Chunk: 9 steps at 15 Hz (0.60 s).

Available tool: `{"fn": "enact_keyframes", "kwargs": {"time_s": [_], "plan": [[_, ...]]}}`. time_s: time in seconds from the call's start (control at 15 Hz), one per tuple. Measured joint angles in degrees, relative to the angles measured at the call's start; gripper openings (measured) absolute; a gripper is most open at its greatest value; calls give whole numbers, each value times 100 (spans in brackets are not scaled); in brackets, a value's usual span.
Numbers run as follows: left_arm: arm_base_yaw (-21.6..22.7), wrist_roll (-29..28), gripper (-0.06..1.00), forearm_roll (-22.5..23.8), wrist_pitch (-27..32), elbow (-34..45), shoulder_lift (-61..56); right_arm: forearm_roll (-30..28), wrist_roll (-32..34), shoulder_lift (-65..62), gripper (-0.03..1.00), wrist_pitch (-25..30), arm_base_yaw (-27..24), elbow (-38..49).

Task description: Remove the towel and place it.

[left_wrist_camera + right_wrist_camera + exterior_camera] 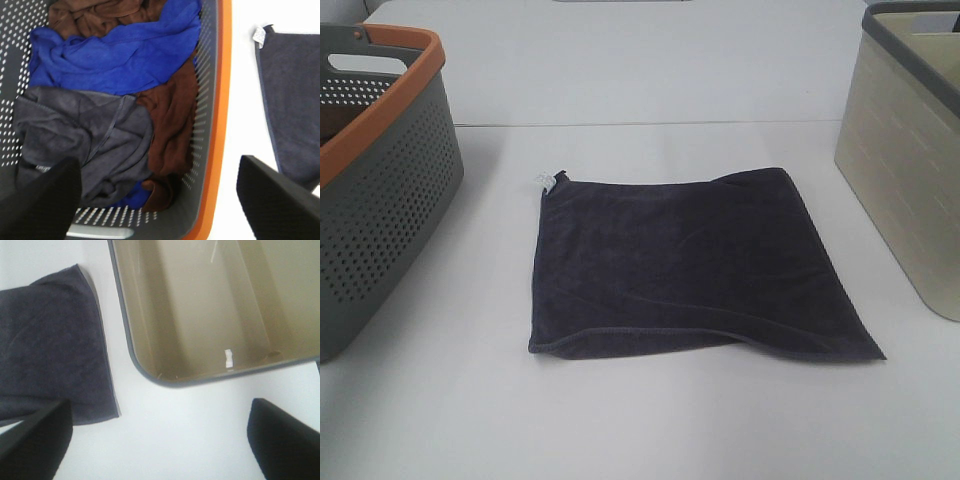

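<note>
The dark navy-grey towel (690,265) lies spread flat on the white table between the two baskets, its white tag (547,183) at the far left corner. It also shows in the left wrist view (292,100) and the right wrist view (47,355). My left gripper (160,205) is open and empty, hovering over the grey basket with the orange rim (380,110). My right gripper (160,440) is open and empty, above the table beside the beige basket (910,150). Neither arm shows in the exterior high view.
The grey basket holds a blue cloth (115,55), brown cloths (172,125) and a dark grey cloth (80,135). The beige basket's floor (200,305) bears only a small white scrap (228,358).
</note>
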Motion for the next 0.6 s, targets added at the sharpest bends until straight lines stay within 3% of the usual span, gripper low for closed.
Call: {"fn": "enact_keyframes", "kwargs": {"time_s": [0.2,0.6], "plan": [[407,34,80,23,6,974,-1083,0,0,-1484,85,6,0,1066],[458,97,80,493,-292,3191,-3524,0,0,-4068,85,17,0,2670]]}}
